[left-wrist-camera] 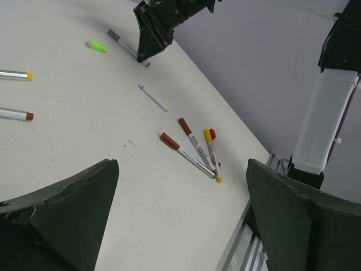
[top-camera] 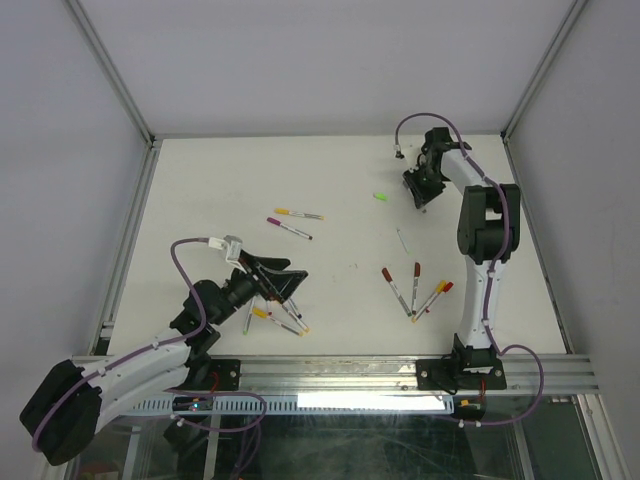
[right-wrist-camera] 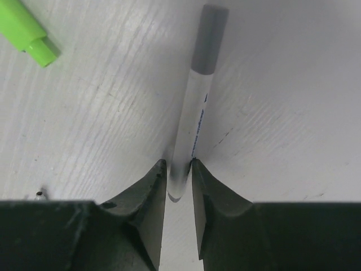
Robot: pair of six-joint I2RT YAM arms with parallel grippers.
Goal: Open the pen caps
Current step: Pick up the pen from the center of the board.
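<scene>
Right claw (right-wrist-camera: 179, 169) is narrow, pinched on the white barrel of a grey-ended pen (right-wrist-camera: 197, 107). Both fingertips (right-wrist-camera: 152, 186) touch the barrel near its bare end, and the grey end points away from the claw. The pen is lying on the table (top-camera: 220, 180).

Right arm (top-camera: 485, 230) reaches to the far right of the table. Elbow high, wrist folded down and leftward, claw tip-down at the surface.

Loose green cap (right-wrist-camera: 25, 31) lies on the table just left of the right claw, apart from it.

Thin uncapped pen (top-camera: 402, 240) lies on the base side of that claw, near but not touching.

Further toward the bases from the right claw, four capped pens fan out with their tails meeting. That group has two dark red caps (top-camera: 386, 272), plus a yellow cap (top-camera: 440, 287) and a red cap (top-camera: 447, 286) side by side.

Left claw (top-camera: 290, 275) is fully wide, nothing between its fingers, and hovers at the near left. Left arm (top-camera: 130, 360) lies low and reaches forward from its base.

Pen cluster (top-camera: 285, 322) sits under and just base-side of the left claw, with some yellow ends visible. Other cap colours there are too small to tell.

Beyond the left claw, on the far side, lie two more capped pens (top-camera: 295, 220), well apart from it. One has a yellow end, one dark red.
</scene>
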